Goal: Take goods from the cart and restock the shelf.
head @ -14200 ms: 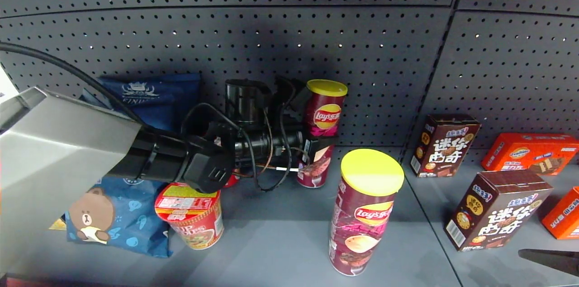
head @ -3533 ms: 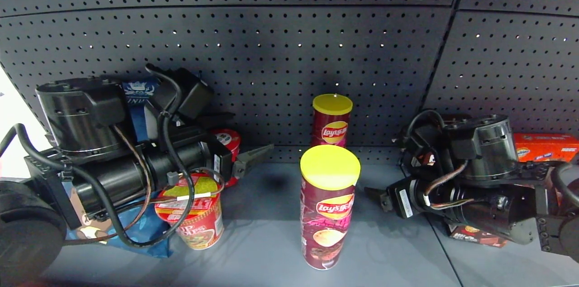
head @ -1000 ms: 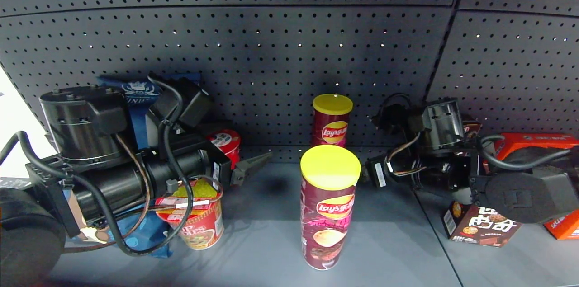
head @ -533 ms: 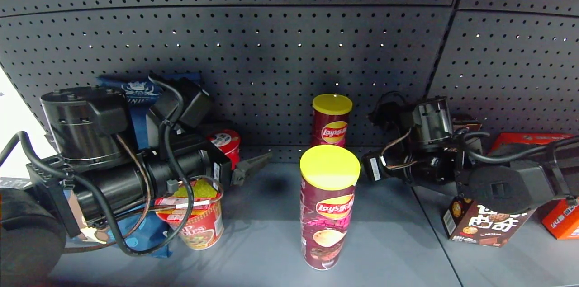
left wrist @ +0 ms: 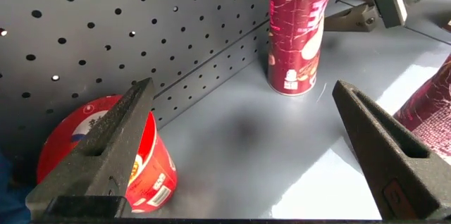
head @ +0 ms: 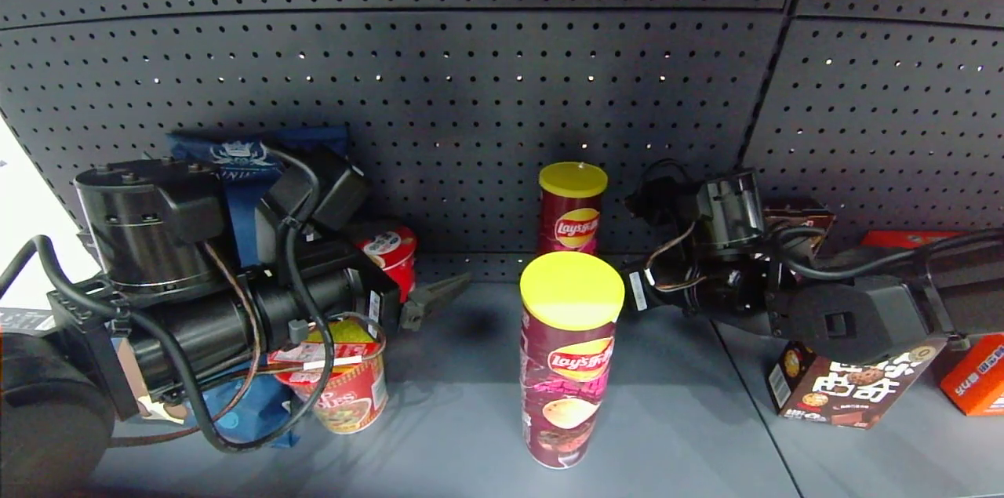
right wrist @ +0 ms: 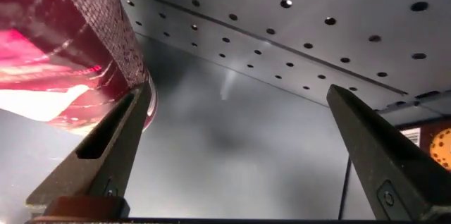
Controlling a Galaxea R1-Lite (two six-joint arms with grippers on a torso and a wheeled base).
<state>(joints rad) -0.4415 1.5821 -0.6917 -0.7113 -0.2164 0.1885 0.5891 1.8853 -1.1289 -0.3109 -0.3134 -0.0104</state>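
Note:
Two maroon chip cans with yellow lids stand upright on the grey shelf [head: 463, 419]: a front can [head: 569, 372] and a back can [head: 571, 219] by the pegboard wall. My left gripper [head: 431, 296] hangs open and empty left of the cans. In the left wrist view this left gripper [left wrist: 243, 146] frames bare shelf floor, with a red cup [left wrist: 141, 160] beside one finger and the back can [left wrist: 296, 34] farther off. My right gripper [head: 630, 288] sits just right of the back can. In the right wrist view, the right gripper [right wrist: 243, 153] is open, and the can [right wrist: 63, 41] lies against one finger.
A cup of noodles [head: 345, 388] and a red cup [head: 392, 255] stand under my left arm, with blue bags [head: 235, 157] behind. A brown box [head: 847, 388] and an orange box [head: 973, 384] lie under my right arm. The pegboard wall [head: 471, 90] closes the back.
My right arm has slid left, bringing its gripper up beside the back can, which has shifted very slightly left. The left arm has sunk a little.

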